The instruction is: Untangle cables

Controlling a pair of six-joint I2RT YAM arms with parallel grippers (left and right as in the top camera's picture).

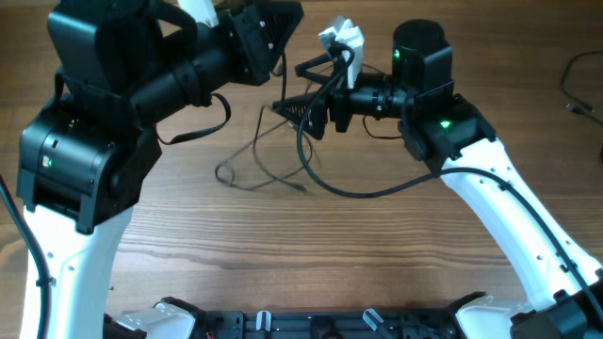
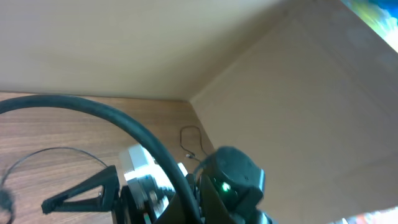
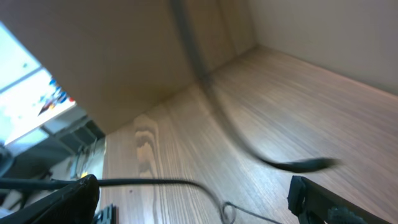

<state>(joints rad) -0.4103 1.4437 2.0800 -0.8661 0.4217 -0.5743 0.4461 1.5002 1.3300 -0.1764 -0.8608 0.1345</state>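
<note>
The thin dark cables [image 1: 259, 155] lie in loose loops on the wooden table between the two arms, with one end at the front [image 1: 300, 188]. One strand rises toward my left gripper [image 1: 281, 45] at the top centre. That gripper is shut, and I cannot tell whether it pinches the strand. My right gripper [image 1: 287, 87] points left with its jaws wide open above the loops. In the right wrist view its fingers [image 3: 323, 199] stand far apart, and a small cable loop [image 3: 229, 213] lies on the wood between them. A thin arc of cable [image 2: 56, 152] also shows in the left wrist view.
A thick black arm wire [image 1: 367, 191] sags from the right arm across the table centre and crosses both wrist views [image 2: 143, 137]. Another dark cord [image 1: 577, 89] lies at the table's right edge. A beige wall [image 2: 155, 43] closes the far side.
</note>
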